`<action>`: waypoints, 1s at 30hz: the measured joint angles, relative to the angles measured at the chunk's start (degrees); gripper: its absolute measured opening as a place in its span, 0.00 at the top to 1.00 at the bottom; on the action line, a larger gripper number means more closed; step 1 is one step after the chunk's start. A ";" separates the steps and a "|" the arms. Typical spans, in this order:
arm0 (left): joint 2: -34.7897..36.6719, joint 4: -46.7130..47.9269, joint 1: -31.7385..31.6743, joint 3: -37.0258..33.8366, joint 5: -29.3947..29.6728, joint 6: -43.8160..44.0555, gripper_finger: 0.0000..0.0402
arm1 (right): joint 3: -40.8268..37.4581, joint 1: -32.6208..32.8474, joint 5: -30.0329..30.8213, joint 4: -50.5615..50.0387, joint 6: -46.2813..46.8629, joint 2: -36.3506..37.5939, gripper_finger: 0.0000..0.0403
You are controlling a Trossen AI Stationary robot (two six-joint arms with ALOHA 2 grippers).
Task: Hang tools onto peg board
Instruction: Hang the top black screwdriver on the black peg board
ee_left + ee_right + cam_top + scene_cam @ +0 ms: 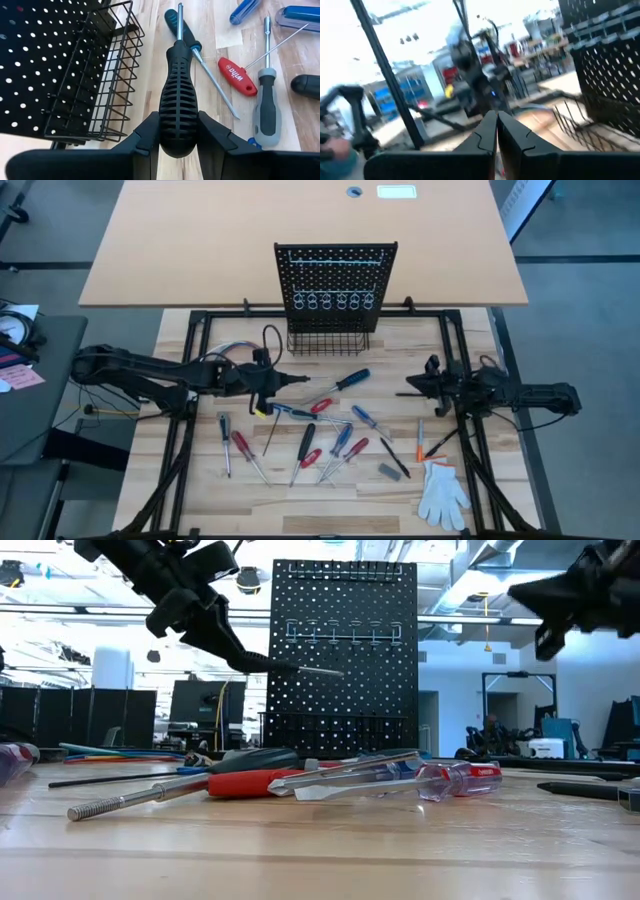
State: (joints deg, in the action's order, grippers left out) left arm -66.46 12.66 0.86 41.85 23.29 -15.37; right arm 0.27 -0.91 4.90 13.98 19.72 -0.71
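The black peg board (335, 280) stands upright at the table's far middle, with a row of silver rings (335, 302) and a wire basket (330, 340) at its base. My left gripper (272, 380) is in front of the board, left of centre, above the table. It is shut on a black-handled screwdriver (177, 95). Several other screwdrivers (320, 442) with red, blue and black handles lie flat on the table nearer the front. My right gripper (410, 393) hovers on the right, shut and empty; it also shows in the right wrist view (496, 131). My left gripper pinches the ribbed black handle near its butt end (178, 131) between its two fingers. The fingers come tilted down from the table's left and lie along the tool. The screwdriver is lifted clear of the table, and its shaft (318, 670) points roughly level toward the table's right.
A white glove (443, 492) lies at the front right. A loop of coloured wires (235, 350) lies by the left arm. An orange-tipped tool (421, 438) and a small grey block (389, 471) lie near the glove. The black frame rails (190, 360) border the work area.
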 joint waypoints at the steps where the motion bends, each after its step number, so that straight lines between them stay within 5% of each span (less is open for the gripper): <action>1: 0.00 -0.02 0.00 0.00 0.04 0.00 0.80 | 0.00 0.04 -0.99 1.86 -0.22 -0.74 0.95; 8: 0.00 -0.54 -0.11 0.00 0.63 1.00 0.80 | 0.83 1.55 -2.13 19.24 -7.37 -17.82 0.92; 16: -0.25 -0.62 -0.17 0.04 0.64 4.25 0.80 | 20.46 0.38 -1.90 21.17 -17.93 -56.36 0.79; 22: -3.09 -0.08 -0.20 0.04 0.63 6.89 0.80 | 43.90 -0.57 -1.81 9.41 -31.56 -80.39 0.63; 30: -7.66 -0.86 -0.20 0.04 1.36 8.00 0.80 | 71.61 -1.53 -1.76 -18.23 -36.74 -99.94 0.41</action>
State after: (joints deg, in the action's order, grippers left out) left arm -74.11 11.80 0.67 41.89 24.65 -7.37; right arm 71.89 -2.44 3.14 -4.25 -17.01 -100.65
